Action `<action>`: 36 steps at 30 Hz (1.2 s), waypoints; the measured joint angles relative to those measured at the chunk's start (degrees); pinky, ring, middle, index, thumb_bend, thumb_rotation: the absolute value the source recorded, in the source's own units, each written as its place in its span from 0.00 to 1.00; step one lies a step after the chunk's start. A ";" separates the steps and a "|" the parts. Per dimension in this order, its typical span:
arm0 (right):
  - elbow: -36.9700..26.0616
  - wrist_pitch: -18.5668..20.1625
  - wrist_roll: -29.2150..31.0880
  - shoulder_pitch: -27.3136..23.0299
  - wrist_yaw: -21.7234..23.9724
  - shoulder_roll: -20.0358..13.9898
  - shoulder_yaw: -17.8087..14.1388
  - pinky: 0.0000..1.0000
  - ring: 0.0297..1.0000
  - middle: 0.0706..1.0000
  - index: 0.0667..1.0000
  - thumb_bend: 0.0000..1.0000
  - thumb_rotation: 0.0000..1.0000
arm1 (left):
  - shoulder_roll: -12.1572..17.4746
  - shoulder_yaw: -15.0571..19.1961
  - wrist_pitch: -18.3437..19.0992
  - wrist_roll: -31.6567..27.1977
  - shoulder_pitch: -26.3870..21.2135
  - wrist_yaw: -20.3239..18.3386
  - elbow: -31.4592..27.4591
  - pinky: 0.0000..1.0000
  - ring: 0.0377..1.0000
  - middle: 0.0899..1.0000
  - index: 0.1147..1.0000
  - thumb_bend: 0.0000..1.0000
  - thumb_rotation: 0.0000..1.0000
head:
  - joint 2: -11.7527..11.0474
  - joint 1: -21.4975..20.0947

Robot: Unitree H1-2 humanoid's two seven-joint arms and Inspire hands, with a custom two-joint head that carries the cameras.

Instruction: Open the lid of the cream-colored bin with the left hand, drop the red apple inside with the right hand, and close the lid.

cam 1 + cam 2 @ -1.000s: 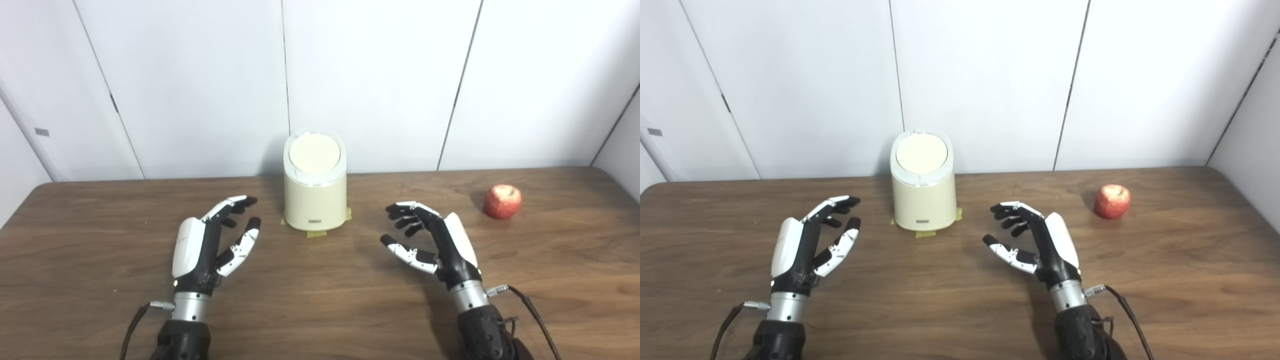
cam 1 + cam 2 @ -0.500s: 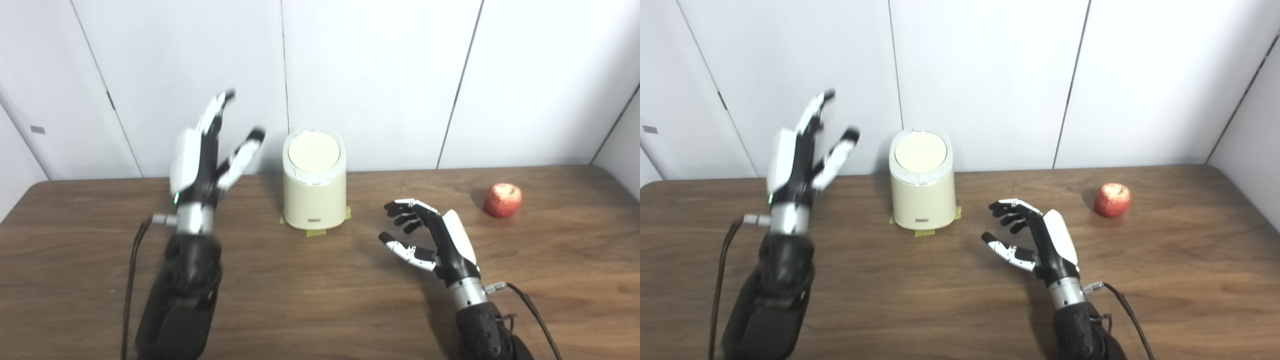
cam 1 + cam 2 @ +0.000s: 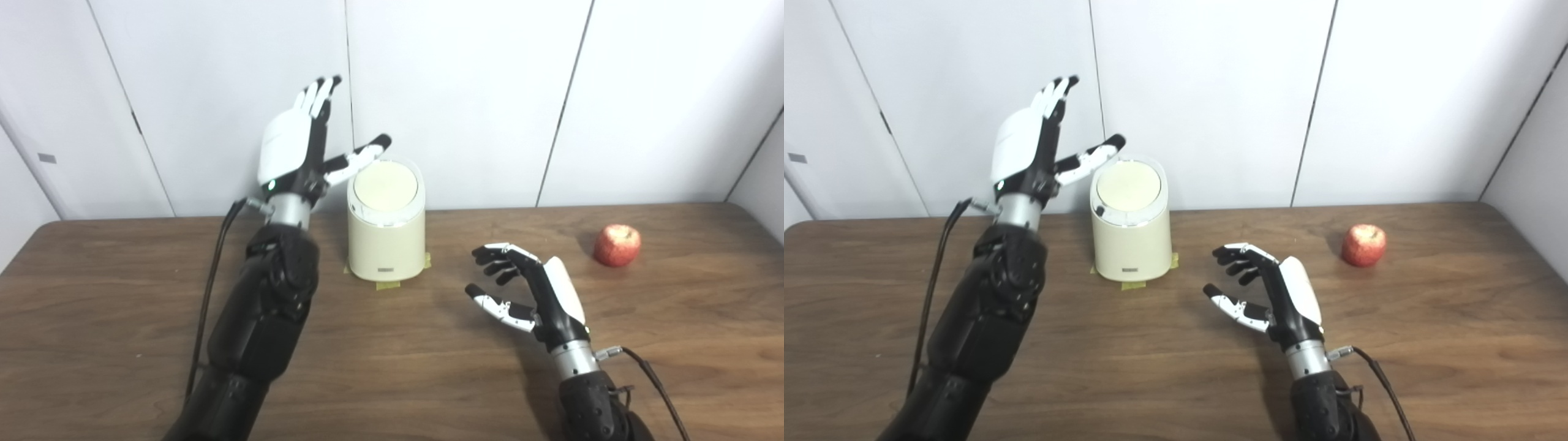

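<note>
Background's pretty plain. There's a dark brown wood-grain table (image 3: 392, 367) with rounded far corners, and behind it a wall of white flat panels (image 3: 459, 92) split by thin dark vertical seams. You can see bits of yellowish masking tape (image 3: 388, 285) stuck flat to the tabletop near the middle. Over on the far left panel there's a small grey rectangular tag (image 3: 46, 158), too small to read. Couple of tiny pale specks on the wood too.

bin (image 3: 386, 239) sitting mid-table (image 3: 392, 380) at back edge; apple (image 3: 617, 245) lying well right of it.
</note>
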 measured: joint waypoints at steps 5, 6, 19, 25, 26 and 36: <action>0.01 0.02 0.09 -0.03 0.01 0.02 -0.01 0.51 0.60 0.63 0.63 0.29 0.33 | 0.09 -1.55 0.43 0.35 -1.63 -0.38 2.21 0.96 1.00 0.99 0.96 0.79 0.30 | -0.09 0.09; 0.01 0.06 0.10 -0.03 0.01 0.02 -0.02 0.50 0.60 0.63 0.63 0.29 0.33 | 0.09 -1.76 0.50 0.40 -1.64 -0.38 2.50 0.96 1.00 0.99 0.96 0.80 0.29 | -0.09 0.09; -0.10 0.41 0.00 0.03 0.04 0.03 0.04 0.49 0.59 0.62 0.64 0.28 0.35 | 2.07 -4.93 0.45 1.79 -2.30 0.51 12.37 0.96 1.00 0.97 0.94 0.95 0.17 | 0.17 0.26; -0.24 0.80 0.00 0.13 0.06 0.03 0.04 0.50 0.59 0.62 0.63 0.28 0.34 | 3.07 -7.00 1.23 4.22 -2.81 0.52 12.58 0.95 0.97 0.95 0.94 0.97 0.16 | 0.35 0.44; -0.29 0.82 0.01 0.16 0.06 0.03 0.04 0.50 0.59 0.62 0.63 0.29 0.35 | 3.09 -7.40 1.63 4.83 -2.85 0.64 12.60 0.95 0.97 0.94 0.94 0.97 0.17 | 0.44 0.44; -0.80 1.18 0.01 0.46 0.09 0.29 0.12 0.50 0.59 0.62 0.63 0.29 0.35 | 4.77 -13.35 4.62 13.83 -3.47 3.90 14.08 1.00 1.00 0.96 0.97 1.00 0.18 | 0.79 0.18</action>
